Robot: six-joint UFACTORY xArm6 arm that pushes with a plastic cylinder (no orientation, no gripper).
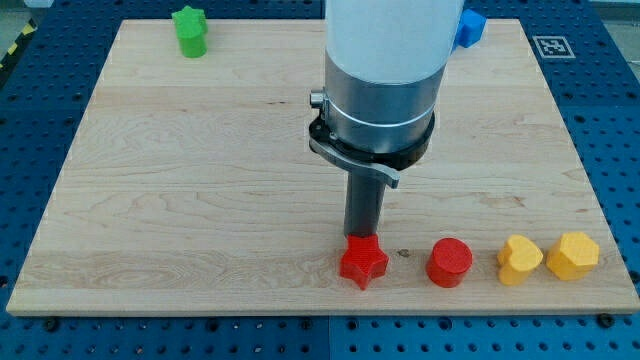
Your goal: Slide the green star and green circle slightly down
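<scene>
The green star sits near the board's top left corner. The green circle shows just below the green star; the arm's wide body covers part of the top middle of the board. My tip is at the view's bottom middle, right behind the red star and touching or nearly touching its top edge. The tip is far from the green star, which lies well up and to the view's left of it.
A red circle, a yellow heart and a yellow hexagon stand in a row to the right of the red star near the board's bottom edge. A blue block peeks out at the top right behind the arm.
</scene>
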